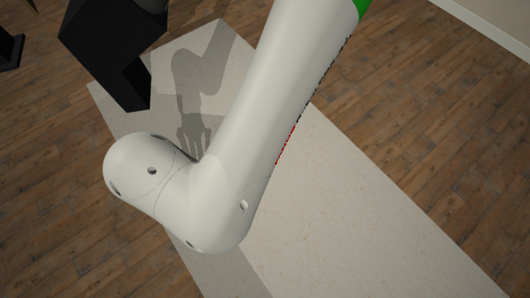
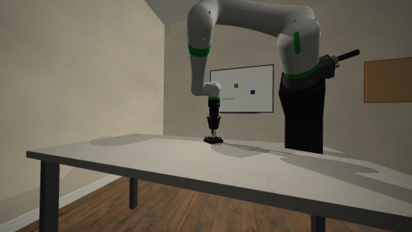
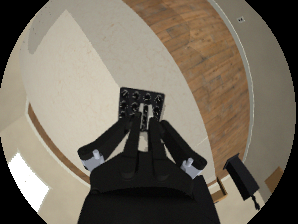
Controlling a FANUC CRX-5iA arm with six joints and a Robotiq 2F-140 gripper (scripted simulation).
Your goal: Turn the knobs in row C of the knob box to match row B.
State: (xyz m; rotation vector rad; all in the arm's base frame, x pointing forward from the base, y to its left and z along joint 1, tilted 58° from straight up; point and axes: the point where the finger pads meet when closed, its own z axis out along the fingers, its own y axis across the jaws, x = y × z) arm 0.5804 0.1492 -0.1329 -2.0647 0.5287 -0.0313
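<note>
The knob box [image 2: 213, 140] is a small black box standing on the table, far from the exterior camera. In the wrist view the knob box [image 3: 141, 102] lies straight ahead of my fingers, and its knobs and marks are too small to read. My gripper [image 2: 214, 132] points straight down onto the box. In the wrist view my gripper [image 3: 145, 109] has its two fingertips close together around one knob on the near half of the box; I cannot tell which knob. In the top view the arm [image 1: 237, 130] hides the box and the gripper.
The black robot pedestal [image 2: 303, 116] stands at the table's far right. A whiteboard [image 2: 242, 89] hangs on the back wall. The table edge and wooden floor [image 3: 193, 36] lie beyond the box in the wrist view.
</note>
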